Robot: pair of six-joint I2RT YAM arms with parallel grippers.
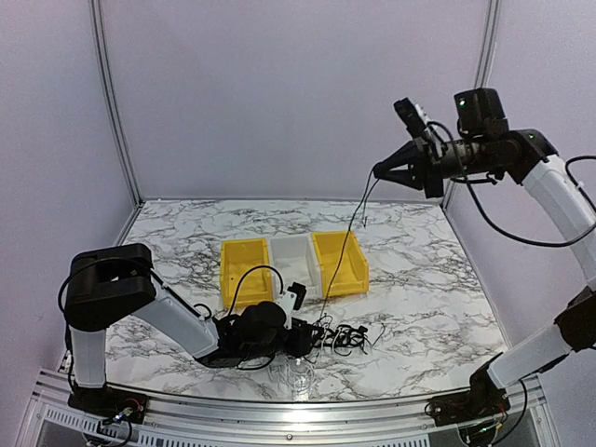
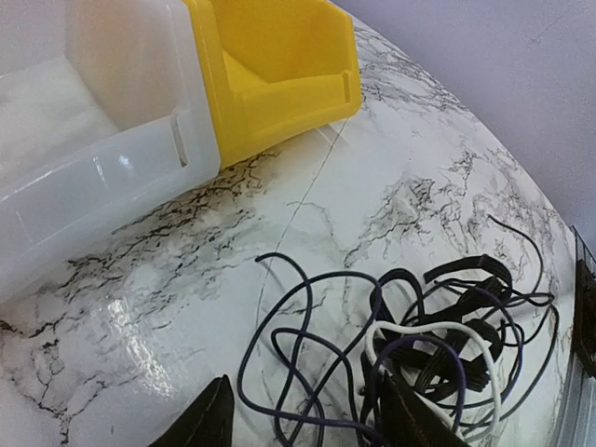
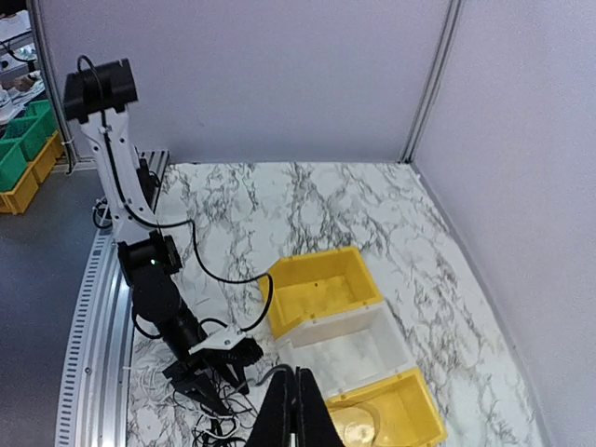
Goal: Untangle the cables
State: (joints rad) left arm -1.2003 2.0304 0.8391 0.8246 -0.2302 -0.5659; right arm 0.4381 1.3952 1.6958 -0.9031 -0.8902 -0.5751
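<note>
Starting overhead: the right end effector [image 1: 377, 171] is raised high above the table [image 1: 438, 279]. Its tips are pinched shut on one thin black cable [image 1: 352, 233], which hangs slanting down to the tangle of cables [image 1: 343, 337] near the front edge, in front of the bins [image 1: 244, 251]. The left end effector [image 1: 303, 340] sits low at the tangle's left side; its state is unreadable here.

Left wrist view: the fingers [image 2: 209, 424] are spread apart. Dark and white loops lie between and beyond them on the table, and the finger bases are cut off by the frame.

Right wrist view: the fingers [image 3: 284, 419] are pressed together; the held cable is too thin to make out.
</note>
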